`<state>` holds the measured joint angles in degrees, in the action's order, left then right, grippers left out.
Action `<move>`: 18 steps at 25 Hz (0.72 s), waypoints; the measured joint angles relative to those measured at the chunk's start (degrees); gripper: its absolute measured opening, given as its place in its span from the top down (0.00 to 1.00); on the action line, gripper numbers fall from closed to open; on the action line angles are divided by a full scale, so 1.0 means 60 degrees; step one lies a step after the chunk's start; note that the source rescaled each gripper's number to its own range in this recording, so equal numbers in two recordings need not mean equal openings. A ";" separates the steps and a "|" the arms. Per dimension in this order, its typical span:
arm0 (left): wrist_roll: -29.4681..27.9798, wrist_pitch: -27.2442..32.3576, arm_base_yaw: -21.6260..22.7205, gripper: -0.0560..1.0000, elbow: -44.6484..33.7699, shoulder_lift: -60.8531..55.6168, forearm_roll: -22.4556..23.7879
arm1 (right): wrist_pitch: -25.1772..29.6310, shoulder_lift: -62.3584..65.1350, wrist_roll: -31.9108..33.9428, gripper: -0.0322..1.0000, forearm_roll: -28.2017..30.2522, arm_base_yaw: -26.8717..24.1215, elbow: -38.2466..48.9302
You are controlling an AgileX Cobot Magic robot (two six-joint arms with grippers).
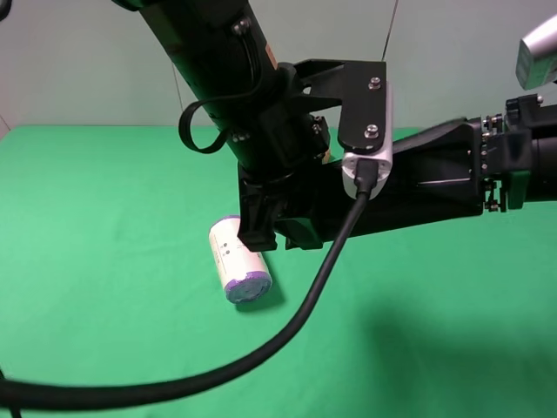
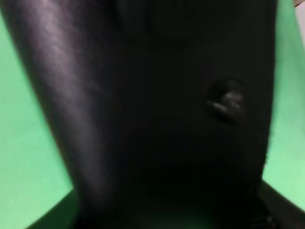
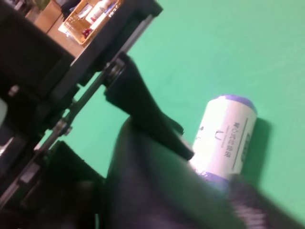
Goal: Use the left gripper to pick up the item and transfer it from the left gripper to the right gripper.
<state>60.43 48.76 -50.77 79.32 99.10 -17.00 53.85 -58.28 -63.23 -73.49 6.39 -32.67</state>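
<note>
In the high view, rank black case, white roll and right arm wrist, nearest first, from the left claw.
1. black case: held in the left claw.
2. white roll: just beside it, lower left.
3. right arm wrist: far right edge.

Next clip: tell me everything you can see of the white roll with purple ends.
The white roll is a short cylinder: white body, a purple band at each end, small dark print along its side, smooth wrapper-like surface. It lies on its side on the green cloth, slanted, casting a shadow. In the high view the left gripper hides part of its upper end; whether anything but the cloth touches it cannot be told.
</note>
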 joint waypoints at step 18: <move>0.0034 -0.0031 0.0000 0.95 0.0000 0.0007 0.0021 | 0.0034 0.0000 0.0000 0.87 -0.0063 0.0022 -0.0018</move>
<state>60.63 48.57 -50.77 79.32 99.14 -16.88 54.05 -58.28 -63.23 -73.86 6.53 -32.78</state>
